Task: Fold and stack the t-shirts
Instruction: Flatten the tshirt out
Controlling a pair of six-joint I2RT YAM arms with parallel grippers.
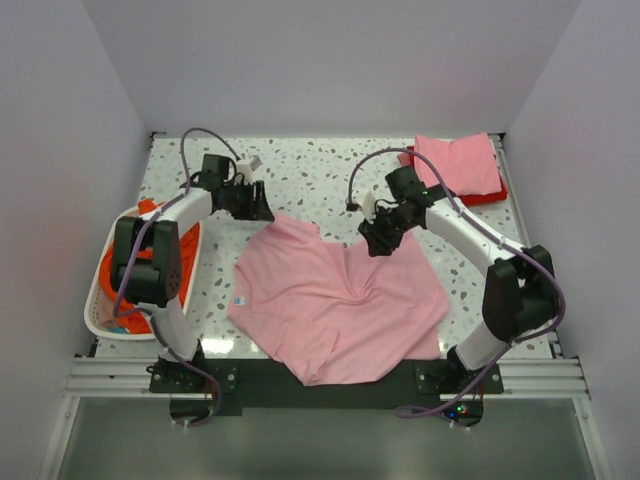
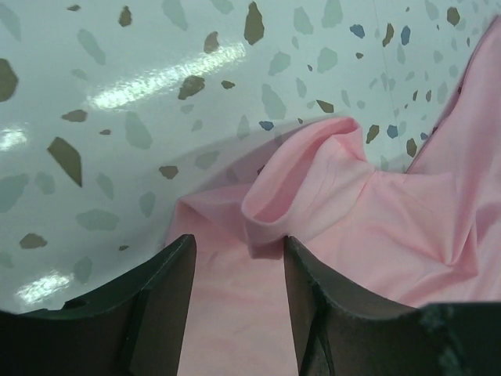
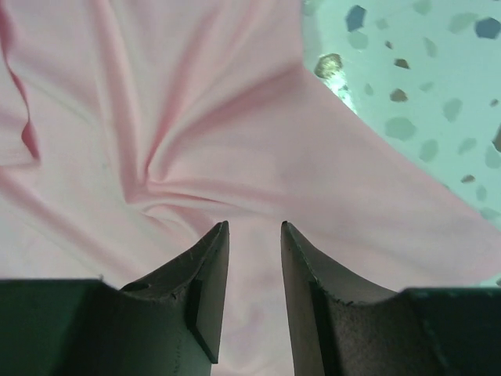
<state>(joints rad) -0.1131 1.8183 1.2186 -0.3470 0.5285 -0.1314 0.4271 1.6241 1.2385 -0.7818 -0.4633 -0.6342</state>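
— Where is the loose shirt seen?

— A light pink t-shirt (image 1: 335,300) is spread, wrinkled, over the middle of the speckled table (image 1: 320,165). Its near edge is laid across the dark rail (image 1: 260,385) between the arm bases. A small pale mark (image 1: 240,297) is seen near its left edge, but it is too small to be read.

— And the other shirts?

— A folded pink shirt (image 1: 458,165) is stacked on a red shirt (image 1: 497,196) in the far right corner. Only a thin strip of the red one is shown. An orange shirt (image 1: 150,262) is bundled in the white basket (image 1: 97,318) at the left, and much of it is hidden by the left arm.

— How is the left claw (image 1: 250,200) held?

— It is set at the shirt's far left corner. In the left wrist view its fingers (image 2: 156,313) are spread, with pink cloth lying under the gap. A rolled fold of cloth is seen just beyond the tips, and nothing is pinched.

— And the right claw (image 1: 385,238)?

— It is placed over the shirt's far right edge. In the right wrist view its fingers (image 3: 196,298) are parted by a narrow gap above creased cloth, and nothing is gripped. Whether the tips are touching the cloth cannot be told. The shirt is cut off by the frame on the left and at the top.
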